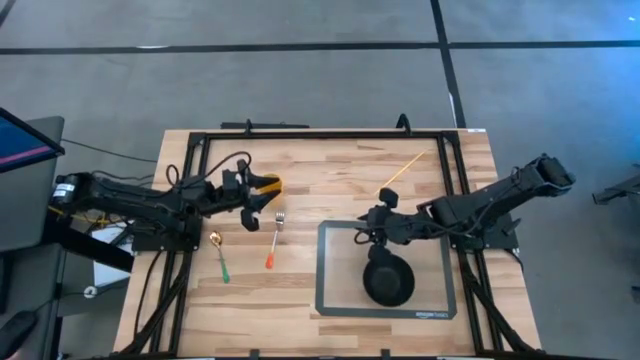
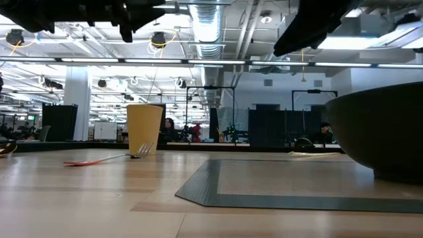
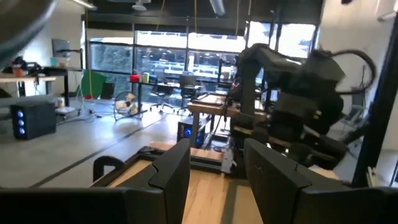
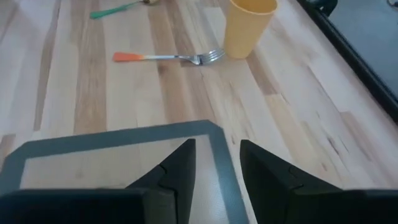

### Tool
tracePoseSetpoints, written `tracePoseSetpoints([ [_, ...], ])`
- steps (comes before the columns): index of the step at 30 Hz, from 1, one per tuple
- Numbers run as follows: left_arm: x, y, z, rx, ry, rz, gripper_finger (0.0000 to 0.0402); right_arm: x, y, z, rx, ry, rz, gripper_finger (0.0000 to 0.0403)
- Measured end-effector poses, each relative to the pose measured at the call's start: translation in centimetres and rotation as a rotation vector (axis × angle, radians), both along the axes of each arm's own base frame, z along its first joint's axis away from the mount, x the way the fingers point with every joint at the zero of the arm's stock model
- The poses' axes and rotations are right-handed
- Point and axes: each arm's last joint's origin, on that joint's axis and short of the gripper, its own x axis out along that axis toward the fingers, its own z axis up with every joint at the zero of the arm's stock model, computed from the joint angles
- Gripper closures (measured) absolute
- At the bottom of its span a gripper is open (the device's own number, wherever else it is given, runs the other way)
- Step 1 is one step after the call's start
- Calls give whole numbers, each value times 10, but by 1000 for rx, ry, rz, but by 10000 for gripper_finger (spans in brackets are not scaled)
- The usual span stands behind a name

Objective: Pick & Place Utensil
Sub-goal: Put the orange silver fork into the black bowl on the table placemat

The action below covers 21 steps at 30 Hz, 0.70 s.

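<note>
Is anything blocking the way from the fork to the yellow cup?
Nothing visible blocks it. The fork lies flat on the bare wood with its tines right beside the yellow cup. The left gripper hovers above them, fingers parted, and the right gripper hangs open over the mat.

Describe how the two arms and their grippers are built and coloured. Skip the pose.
Both arms are black, jointed segments mounted on black frame rails along the table edges. The left arm carries loose black cables looping over it, with an orange-and-white part near its base. The right arm ends in a blocky dark base. Each gripper, left gripper and right gripper, has two flat, angular dark fingers.
</note>
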Motion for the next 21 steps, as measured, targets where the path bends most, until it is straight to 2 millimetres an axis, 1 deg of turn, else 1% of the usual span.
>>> tracePoseSetpoints([
  [3,3,-10,1,24,30,33,250,2,-4,-1,-6,7,-12,284],
  [7,14,-24,3,54,99,70,250,2,-8,-2,-8,12,-27,284],
  [13,43,-47,5,79,215,104,250,1,-13,-4,-24,44,-37,284],
  [18,69,-67,-2,142,380,193,250,3,-18,-3,-47,51,-37,284],
  [21,79,-76,-4,153,422,235,250,3,-21,-3,-46,51,-50,284],
])
